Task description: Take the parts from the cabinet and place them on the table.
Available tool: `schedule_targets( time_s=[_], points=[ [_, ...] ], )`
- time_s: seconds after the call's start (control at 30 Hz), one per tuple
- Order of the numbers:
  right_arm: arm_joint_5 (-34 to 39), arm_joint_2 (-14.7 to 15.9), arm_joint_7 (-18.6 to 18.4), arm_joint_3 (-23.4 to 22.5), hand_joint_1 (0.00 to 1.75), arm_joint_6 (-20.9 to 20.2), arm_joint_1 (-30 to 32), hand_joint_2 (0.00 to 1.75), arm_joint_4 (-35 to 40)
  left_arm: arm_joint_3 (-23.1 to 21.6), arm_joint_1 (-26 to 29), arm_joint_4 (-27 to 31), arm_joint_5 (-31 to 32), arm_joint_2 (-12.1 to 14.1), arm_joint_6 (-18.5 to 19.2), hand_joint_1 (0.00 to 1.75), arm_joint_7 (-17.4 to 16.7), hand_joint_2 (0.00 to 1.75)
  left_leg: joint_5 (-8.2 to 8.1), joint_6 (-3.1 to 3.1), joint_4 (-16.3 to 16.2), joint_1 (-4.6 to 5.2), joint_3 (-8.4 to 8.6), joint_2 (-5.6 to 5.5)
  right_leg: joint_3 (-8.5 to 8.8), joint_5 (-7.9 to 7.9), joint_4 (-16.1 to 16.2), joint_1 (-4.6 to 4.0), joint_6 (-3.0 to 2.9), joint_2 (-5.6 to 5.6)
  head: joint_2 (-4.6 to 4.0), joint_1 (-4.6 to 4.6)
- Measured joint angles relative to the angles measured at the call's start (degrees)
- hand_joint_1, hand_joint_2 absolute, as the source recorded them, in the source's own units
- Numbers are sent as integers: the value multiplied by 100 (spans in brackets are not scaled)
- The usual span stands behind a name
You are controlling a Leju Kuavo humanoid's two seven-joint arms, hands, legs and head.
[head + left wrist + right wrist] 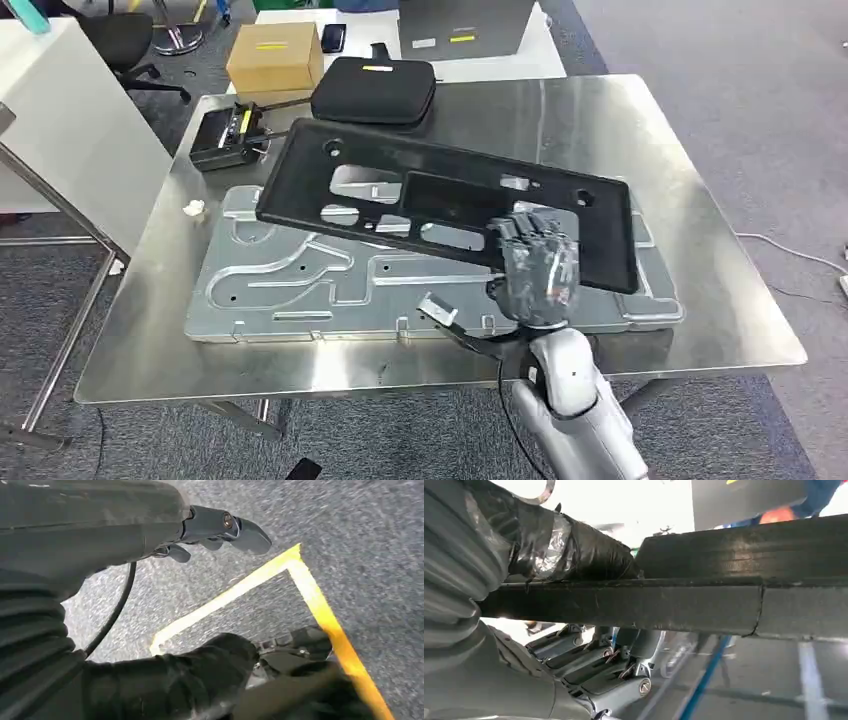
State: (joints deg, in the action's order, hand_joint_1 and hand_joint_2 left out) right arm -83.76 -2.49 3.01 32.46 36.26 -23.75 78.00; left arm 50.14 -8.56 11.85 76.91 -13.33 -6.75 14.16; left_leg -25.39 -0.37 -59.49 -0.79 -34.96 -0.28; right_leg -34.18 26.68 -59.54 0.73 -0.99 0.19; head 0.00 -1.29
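While right hand [538, 268] grips black plastic panel [440, 195] above stamped metal plate [300, 285] on table [700, 300], release remains; left hand [220, 527] hangs, fingers apart, holding nothing.

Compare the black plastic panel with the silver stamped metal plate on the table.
The black plastic panel is matte and tilted, held up by the right hand; the silver stamped metal plate is shiny and lies flat on the steel table. The panel has large cut-out openings; the plate shows pressed grooves. Both are broad, flat and roughly rectangular.

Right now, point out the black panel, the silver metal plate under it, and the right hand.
black panel [450, 190], head view, middle of its top face.
silver metal plate [300, 285], head view, bare embossed left part.
right hand [540, 270], head view, back of the hand.
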Motion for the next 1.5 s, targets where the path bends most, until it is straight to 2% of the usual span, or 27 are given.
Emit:
schedule_targets(
  time_s=[0.13,0.2,0.3,0.33,0.37,0.4,0.47,0.5,0.53,0.63,0.7,0.83,0.87,0.9,0.93,0.97,1.0,1.03,1.07,1.2,1.23,1.3,1.33,1.37,1.4,1.43,1.5],
  points=[
    [-170,-39,-170,358,169,-157,-350,175,-636,-96,-38,0,74,-7,48,0,-83,0,15,100,56,46,-3,-22,-1,-27,33,-14,116,-3,0,-2],
    [-168,-92,-208,476,171,-238,-511,175,-944,-135,-55,0,107,-24,74,0,-105,0,60,182,136,2,40,-16,-72,106,-126,-3,168,-10,0,-4],
    [-56,-217,-299,653,168,-304,-695,175,-1552,-221,-105,0,120,-44,131,0,-140,0,51,250,129,23,30,-11,-656,699,-1369,1,180,-11,0,-4],
    [-39,-232,-315,677,169,-308,-714,175,-1698,-229,-106,0,127,-46,138,0,-151,0,48,255,123,31,30,-14,-827,780,-1702,0,180,-11,0,-11],
    [-2,-267,-348,710,169,-332,-741,175,-1884,-236,-103,0,131,-46,146,0,-162,0,43,260,115,37,33,-20,-885,716,-1774,0,170,-11,0,-6],
    [35,-301,-389,738,168,-354,-784,175,-2061,-247,-103,0,133,-46,153,0,-164,0,38,260,109,44,36,-27,-812,538,-1578,-1,150,-11,0,-11],
    [101,-365,-444,756,169,-371,-900,175,-2367,-280,-107,0,133,-63,155,0,-166,0,21,256,92,69,48,-38,-365,-7,-595,-18,67,-10,0,-9],
    [153,-395,-468,756,168,-367,-961,175,-2514,-301,-109,0,135,-87,157,0,-170,0,10,249,86,62,43,-37,-186,-121,-137,-59,5,-15,0,-9],
    [206,-432,-483,756,171,-356,-1021,175,-2631,-319,-114,0,133,-96,157,0,-175,0,4,223,63,115,14,-35,-118,-58,-37,-70,2,-23,0,-4],
    [345,-476,-511,756,171,-328,-1131,175,-2989,-354,-123,0,133,-101,162,0,-181,0,28,146,94,69,22,-23,-106,-73,-9,-103,-6,-9,0,-4],
    [383,-499,-561,756,171,-325,-1166,175,-3124,-363,-126,0,133,-96,164,0,-183,0,-60,82,13,79,-9,-21,-36,-128,108,-20,-55,-23,0,-6],
    [470,-551,-601,756,168,-312,-1254,175,-3418,-371,-135,0,131,-96,164,0,-192,0,-748,-39,-1480,9,-719,-8,-30,-120,98,-8,-99,-29,0,15],
    [494,-553,-605,756,159,-312,-1254,175,-3481,-371,-128,0,127,-96,164,0,-199,0,-722,-56,-1621,-7,-803,-7,-31,-111,89,-5,-92,-29,0,17],
    [512,-557,-607,756,159,-312,-1255,175,-3540,-374,-121,0,125,-96,162,0,-201,0,-560,-77,-1473,-31,-751,-6,-30,-101,76,2,-82,-25,0,15],
    [521,-560,-610,756,72,-310,-1258,175,-3577,-374,-124,0,122,-94,162,0,-201,0,-320,-93,-1105,-53,-583,-4,-28,-88,55,13,-65,-17,0,18],
    [525,-568,-610,756,3,-310,-1267,175,-3601,-374,-134,0,118,-92,162,0,-201,0,-23,-106,-526,-71,-296,0,-23,-64,27,30,-40,-7,0,18],
    [525,-586,-612,756,0,-308,-1283,175,-3621,-374,-141,0,118,-92,162,0,-201,0,98,-112,-37,-88,-82,7,-25,-39,-7,35,-2,3,0,13],
    [525,-590,-614,756,0,-308,-1310,175,-3643,-380,-152,0,118,-103,164,0,-201,0,-14,-100,4,-50,-19,-9,-56,-32,-21,0,37,14,0,24],
    [521,-601,-614,756,0,-308,-1331,175,-3669,-382,-158,0,118,-107,164,0,-199,0,22,-31,17,-39,-40,-27,-71,-35,-33,-2,69,25,0,22],
    [501,-636,-614,756,0,-312,-1393,175,-3748,-389,-150,0,118,-112,162,0,-201,0,74,118,85,-58,-16,-17,-81,0,-40,29,194,16,0,24],
    [485,-638,-616,756,0,-312,-1425,175,-3770,-393,-156,0,116,-114,159,0,-203,0,74,151,87,-50,-13,-18,-155,144,-244,29,204,6,0,20],
    [396,-640,-658,756,0,-312,-1450,175,-3807,-404,-155,0,116,-114,153,0,-218,0,74,201,86,-35,-21,-9,-534,567,-1066,21,221,7,0,20],
    [361,-640,-677,756,0,-312,-1444,0,-3831,-411,-147,0,111,-114,153,0,-225,0,71,209,85,-26,-22,-8,-763,736,-1538,21,229,6,0,22],
    [328,-638,-693,756,0,-310,-1434,0,-3848,-415,-137,0,105,-111,153,0,-227,0,71,209,84,-18,-22,-9,-885,758,-1780,21,229,6,0,20],
    [271,-638,-726,756,0,-308,-1431,0,-3868,-420,-133,0,96,-111,151,0,-229,0,71,209,83,-15,-18,-13,-866,649,-1718,20,219,6,0,22],
    [225,-638,-747,756,0,-306,-1434,0,-3870,-426,-133,0,87,-111,153,0,-227,0,70,207,80,-12,-14,-19,-728,448,-1421,17,199,6,0,22],
    [72,-638,-811,756,0,-310,-1445,0,-3861,-441,-130,0,66,-116,149,0,-218,0,60,191,76,-7,10,-23,-202,-51,-362,1,127,6,0,22]
  ],
)
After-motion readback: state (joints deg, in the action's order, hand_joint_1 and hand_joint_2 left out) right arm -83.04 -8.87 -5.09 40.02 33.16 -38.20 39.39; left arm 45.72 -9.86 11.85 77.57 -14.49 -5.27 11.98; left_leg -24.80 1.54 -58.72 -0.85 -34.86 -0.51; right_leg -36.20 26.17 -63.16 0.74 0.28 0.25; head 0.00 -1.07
